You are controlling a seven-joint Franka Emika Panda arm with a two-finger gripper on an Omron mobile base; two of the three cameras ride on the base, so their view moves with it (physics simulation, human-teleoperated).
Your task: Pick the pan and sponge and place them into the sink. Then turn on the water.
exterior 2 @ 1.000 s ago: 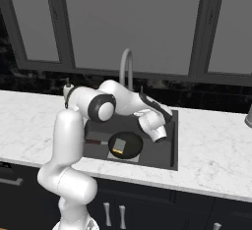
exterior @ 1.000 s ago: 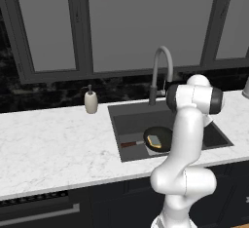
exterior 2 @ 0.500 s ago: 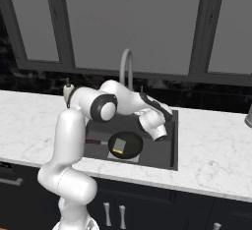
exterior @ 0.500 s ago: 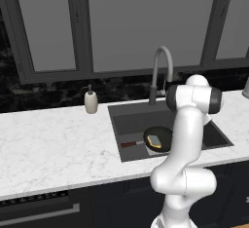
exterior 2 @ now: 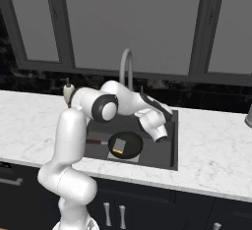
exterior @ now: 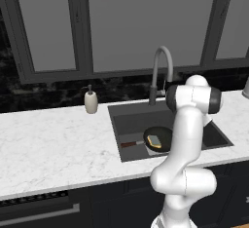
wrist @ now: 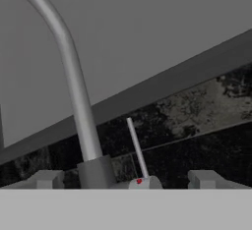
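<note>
soap bottle (exterior: 91,101) seen on counter left of sink (exterior: 127,120) | pan (exterior: 156,139) lain in sink, sponge (exterior: 154,141) set inside it | gripper (wrist: 127,179) held near faucet (exterior: 161,71), lever (wrist: 136,146) between fingertips (wrist: 48,178), jaws apart

The table (exterior: 48,144) is white marble-look stone with faint grey veining. The sink (exterior: 127,122) is matt dark grey. The faucet (exterior: 160,71) is smooth grey metal. The pan (exterior: 163,135) is matt black. The backsplash (exterior: 44,95) is dark, mottled stone.
</note>
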